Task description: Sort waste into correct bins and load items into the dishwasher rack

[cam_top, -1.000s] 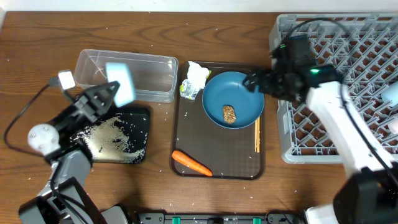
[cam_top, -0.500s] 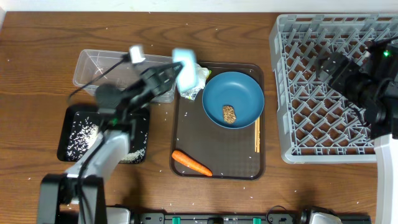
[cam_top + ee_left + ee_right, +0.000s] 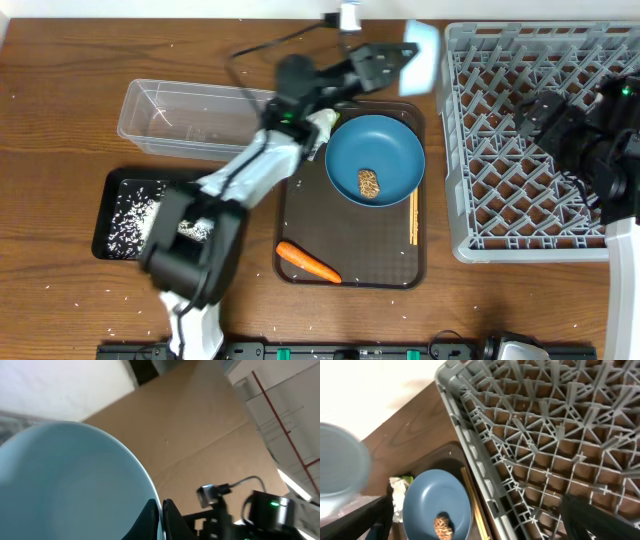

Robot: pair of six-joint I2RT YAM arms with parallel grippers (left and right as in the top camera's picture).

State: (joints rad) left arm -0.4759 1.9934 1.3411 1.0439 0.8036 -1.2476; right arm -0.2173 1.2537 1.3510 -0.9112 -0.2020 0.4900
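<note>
My left gripper (image 3: 405, 55) is shut on the rim of the white bowl (image 3: 421, 42), held in the air at the dishwasher rack's (image 3: 540, 130) upper left corner. In the left wrist view the jaws (image 3: 161, 505) pinch the bowl's (image 3: 70, 485) edge. My right gripper (image 3: 560, 120) hangs open over the rack, with nothing between its fingers (image 3: 590, 520). The dark-blue plate (image 3: 375, 160) carries a brown food lump (image 3: 369, 184). Chopsticks (image 3: 414, 218) lie beside it, a carrot (image 3: 308, 263) below. The wrapper (image 3: 318, 130) shows partly under my left arm.
The plate, carrot and chopsticks rest on a brown serving tray (image 3: 350, 250). A clear tub (image 3: 185, 120) stands at the back left. A black tray (image 3: 108, 190) in front of it holds rice grains (image 3: 130, 215). Stray grains dot the wooden table.
My left arm has swung the bowl from above the tub to the rack's corner. The right arm pulled back from the plate to over the rack.
</note>
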